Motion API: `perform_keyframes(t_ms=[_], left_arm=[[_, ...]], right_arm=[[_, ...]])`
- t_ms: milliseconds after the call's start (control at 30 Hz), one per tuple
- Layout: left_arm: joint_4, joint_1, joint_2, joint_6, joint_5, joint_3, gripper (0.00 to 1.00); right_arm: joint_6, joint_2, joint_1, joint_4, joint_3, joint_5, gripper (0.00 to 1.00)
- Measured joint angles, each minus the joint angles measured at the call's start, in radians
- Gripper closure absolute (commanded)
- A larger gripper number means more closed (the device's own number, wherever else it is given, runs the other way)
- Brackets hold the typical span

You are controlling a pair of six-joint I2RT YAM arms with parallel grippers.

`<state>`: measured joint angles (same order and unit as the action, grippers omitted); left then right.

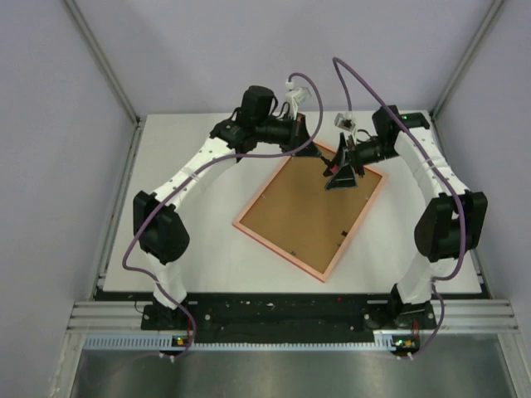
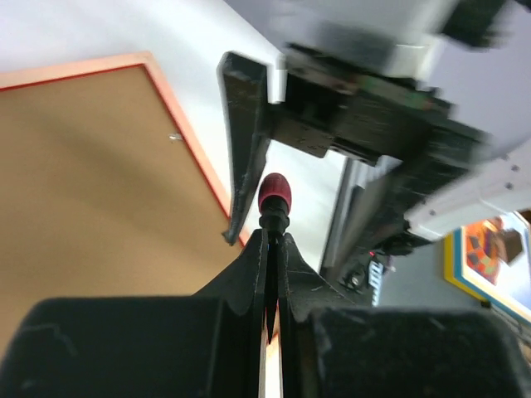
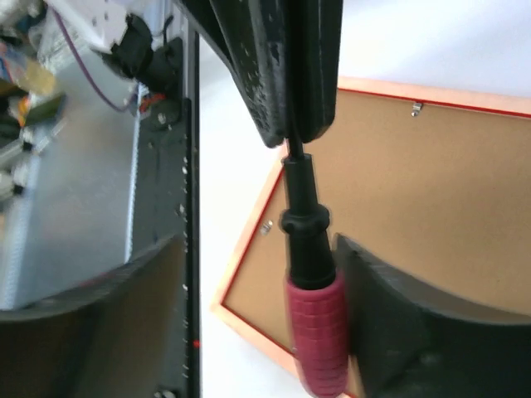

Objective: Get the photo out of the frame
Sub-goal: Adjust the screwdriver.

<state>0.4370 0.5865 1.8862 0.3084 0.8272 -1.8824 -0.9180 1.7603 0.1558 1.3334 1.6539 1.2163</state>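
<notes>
- Left gripper [image 2: 272, 249]: reaches in from the left over the far corner of the frame. Fingers clenched tight on the thin black shaft of a hand tool [image 3: 315, 340].
- Frame [image 1: 279, 251]: lies flat near the middle of the worktop [image 1: 182, 257], face down and turned diagonally, one corner toward the far edge. Brown back up, thin red-orange rim all round.
- Photo: hidden, since only the back of the frame shows.
- Small metal clips [image 3: 417, 106] sit along the inner edge of the rim, on the brown back.
- Tool: spans the gap between the two grippers above the far corner of the frame. Black shaft and collar at the left gripper's end, ribbed red handle at the other.
- Right gripper [image 3: 259, 240]: comes in from the right, facing the left one. Jaws released and spread. The red handle sits between them, right against one finger and well clear of the other.
</notes>
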Motion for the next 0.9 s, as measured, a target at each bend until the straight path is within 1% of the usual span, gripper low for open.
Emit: perform_keyframes(t_ms=[100,200,333,367,433,533,633,733,900], left_arm=[[-0.037,-0.019,-0.005,0.043,-0.034,0.028,1.0],[-0.093,-0.048,-0.014,0.111,-0.018,0.058,1.0],[-0.206,-0.095,-0.047,0.237,0.003,0.132,1.0],[-0.243,-0.112,-0.052,0.275,0.009,0.155,1.0],[-0.329,-0.145,-0.056,0.353,0.023,0.2,1.0],[-0.458,-0.168,-0.056,0.463,0.047,0.259,1.0],[-0.629,-0.163,-0.056,0.604,0.076,0.323,1.0],[-0.811,-0.149,-0.056,0.735,0.099,0.373,1.0],[-1.075,-0.135,-0.056,0.896,0.117,0.444,1.0]], right_arm=[[0.023,0.0,-0.011,0.004,0.035,0.021,0.01],[0.03,0.0,-0.048,-0.007,0.056,0.08,0.01],[0.031,0.0,-0.146,-0.001,0.063,0.177,0.01],[0.028,0.0,-0.166,0.0,0.062,0.19,0.02],[0.023,0.0,-0.198,0.004,0.059,0.207,0.08],[0.021,0.001,-0.2,0.011,0.06,0.222,0.11],[0.019,0.007,-0.188,0.021,0.07,0.23,0.15],[0.013,0.038,-0.165,0.021,0.106,0.239,0.16],[0.005,0.119,-0.109,0.021,0.179,0.246,0.24]])
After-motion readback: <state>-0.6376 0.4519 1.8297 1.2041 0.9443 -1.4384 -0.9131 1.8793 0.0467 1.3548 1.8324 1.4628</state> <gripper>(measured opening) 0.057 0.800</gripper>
